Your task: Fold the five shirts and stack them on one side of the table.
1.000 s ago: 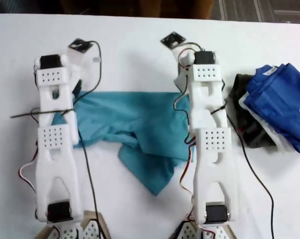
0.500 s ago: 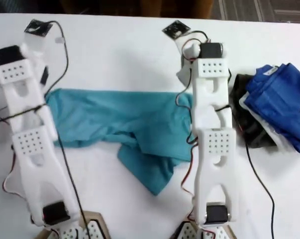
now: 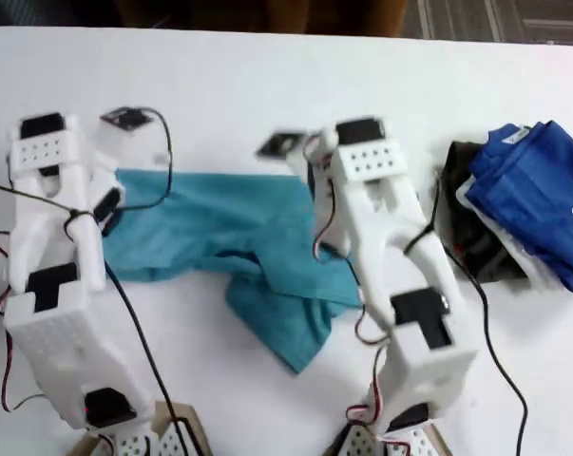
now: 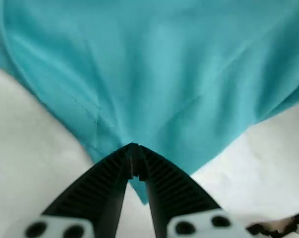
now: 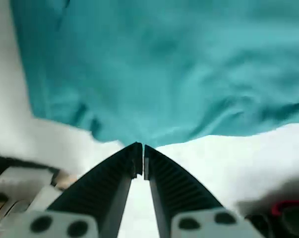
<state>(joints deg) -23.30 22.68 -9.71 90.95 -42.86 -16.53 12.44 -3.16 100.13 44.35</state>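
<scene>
Fingers of left gripper (image 4: 134, 149) and right gripper (image 5: 141, 148) each clamp teal shirt (image 3: 219, 218) edge on table (image 3: 267, 76), folded shirts (image 3: 528, 195) nearby.

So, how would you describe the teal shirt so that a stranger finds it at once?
On the white table, look between the left arm and the right arm: the teal shirt lies there, spread out and rumpled. Unlike the folded pile beside the right arm, topped by a dark blue shirt, it is unfolded.

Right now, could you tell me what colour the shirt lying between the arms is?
The shirt is plain teal, best seen in the left wrist view.
</scene>
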